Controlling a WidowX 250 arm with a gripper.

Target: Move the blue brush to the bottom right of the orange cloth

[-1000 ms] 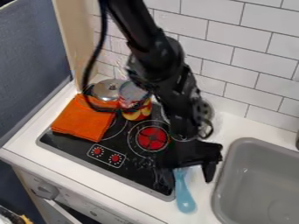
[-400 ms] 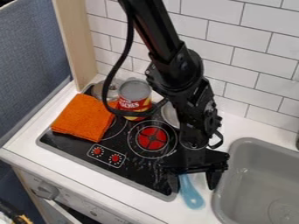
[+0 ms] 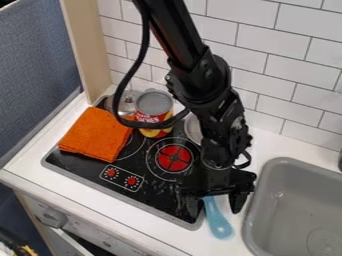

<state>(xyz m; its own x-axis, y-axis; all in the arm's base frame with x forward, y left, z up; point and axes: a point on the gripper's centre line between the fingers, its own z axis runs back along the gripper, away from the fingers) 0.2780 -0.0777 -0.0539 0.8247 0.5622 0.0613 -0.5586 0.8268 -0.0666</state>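
Observation:
The black gripper (image 3: 215,204) hangs over the counter strip between the stove and the sink, open, with one finger on each side of the blue brush (image 3: 217,222). The brush's rounded handle end points toward the front of the counter; its upper part is hidden beneath the gripper. I cannot tell whether either finger touches it. A folded orange cloth (image 3: 97,135) lies flat at the left part of the black stove top, well to the left of the gripper.
Behind the cloth's right corner stands a red and yellow can (image 3: 154,112), with a metal pot (image 3: 123,103) beside it. A pale round dish (image 3: 192,129) is partly behind the arm. The grey sink (image 3: 294,210) borders the brush's right side.
The brush's handle end has shifted a little right and back since the first frame. The gripper swung slightly right, then a bit left again. Cloth and can stayed put.

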